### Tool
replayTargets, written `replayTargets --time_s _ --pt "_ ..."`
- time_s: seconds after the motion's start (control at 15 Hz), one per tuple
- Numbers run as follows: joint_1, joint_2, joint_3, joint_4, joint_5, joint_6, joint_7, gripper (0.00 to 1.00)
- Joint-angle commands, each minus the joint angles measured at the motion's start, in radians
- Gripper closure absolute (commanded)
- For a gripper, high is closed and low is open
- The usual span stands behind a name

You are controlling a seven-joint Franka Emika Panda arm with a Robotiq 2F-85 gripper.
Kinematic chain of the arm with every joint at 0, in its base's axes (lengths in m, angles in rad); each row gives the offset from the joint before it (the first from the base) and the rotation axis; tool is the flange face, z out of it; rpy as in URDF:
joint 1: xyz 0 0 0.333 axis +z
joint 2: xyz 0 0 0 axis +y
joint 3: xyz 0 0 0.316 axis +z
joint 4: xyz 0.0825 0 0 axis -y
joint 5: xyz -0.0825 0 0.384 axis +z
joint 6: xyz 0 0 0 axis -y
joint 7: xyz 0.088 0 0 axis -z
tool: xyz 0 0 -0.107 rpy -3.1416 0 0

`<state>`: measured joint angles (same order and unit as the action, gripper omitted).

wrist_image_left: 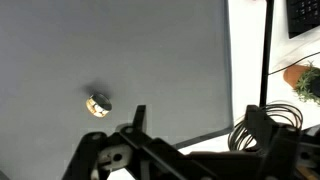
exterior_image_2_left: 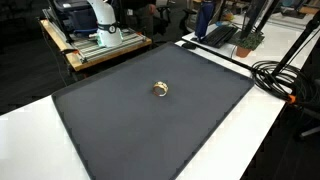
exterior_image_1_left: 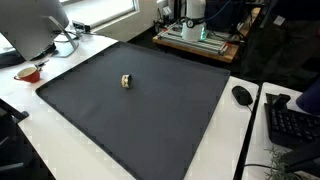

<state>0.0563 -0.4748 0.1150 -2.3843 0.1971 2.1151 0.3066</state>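
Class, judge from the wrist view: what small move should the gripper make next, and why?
Probably slide the gripper toward the small tan object: its fingers stand open, but the object lies off to one side on the dark mat.

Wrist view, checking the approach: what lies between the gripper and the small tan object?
Only bare grey mat separates gripper and small tan object, in the wrist view.

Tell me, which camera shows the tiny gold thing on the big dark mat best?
The wrist view shows the small gold-and-tan roundish object best: whole and ring-like on the dark grey mat. In an exterior view the object is just a tinier speck; in the wrist view it looks larger and fairly sharp.
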Motion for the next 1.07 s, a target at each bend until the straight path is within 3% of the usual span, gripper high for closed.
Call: replayTargets --time_s 0.0,0.53,1.0 --pt "-0.002 0.000 0.001 0.002 0.000 -0.003 -0.001 0.00" --pt "-0.003 0.009 0.014 0.016 -0.026 -0.004 -0.004 0.00" --pt "0.012 0.142 0.101 0.113 -0.258 -0.132 -0.072 0.00"
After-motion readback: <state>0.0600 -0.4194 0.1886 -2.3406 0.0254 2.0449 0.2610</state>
